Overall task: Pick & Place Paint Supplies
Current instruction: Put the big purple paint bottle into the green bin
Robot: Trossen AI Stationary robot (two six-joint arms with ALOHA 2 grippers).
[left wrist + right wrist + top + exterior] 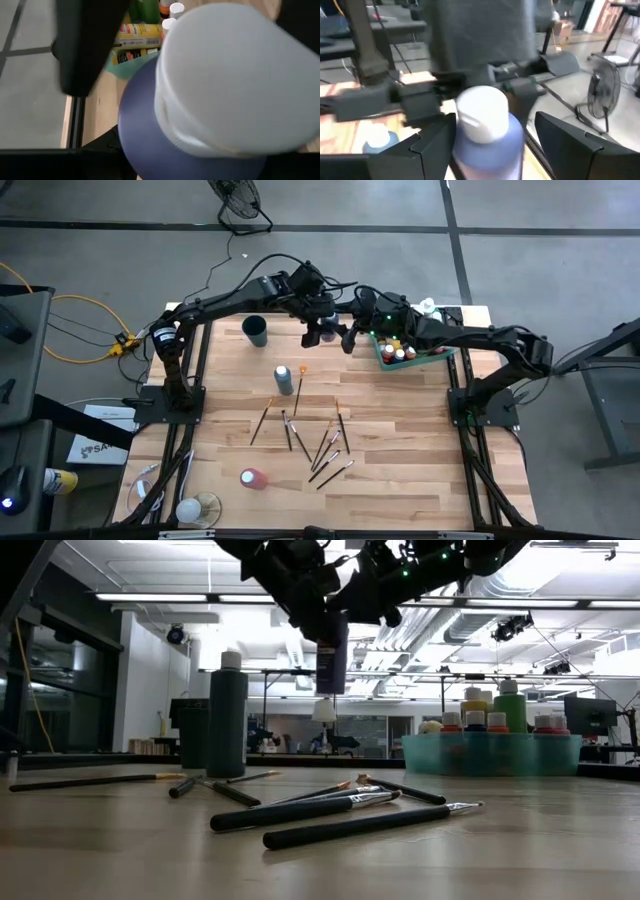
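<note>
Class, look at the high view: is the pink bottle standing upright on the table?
Yes. The pink bottle stands upright on the bare wood near the front edge, apart from the scattered paintbrushes.

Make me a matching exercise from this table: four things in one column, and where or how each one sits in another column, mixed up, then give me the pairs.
Things:
1. blue bottle
2. pink bottle
3. dark cup
4. brushes

States:
A. scattered flat in the middle of the table
B. standing upright near the front edge, alone
C. lifted clear of the table
D. standing upright on the table beside the left arm

Pairs: 1-C, 2-B, 3-D, 4-A
</note>
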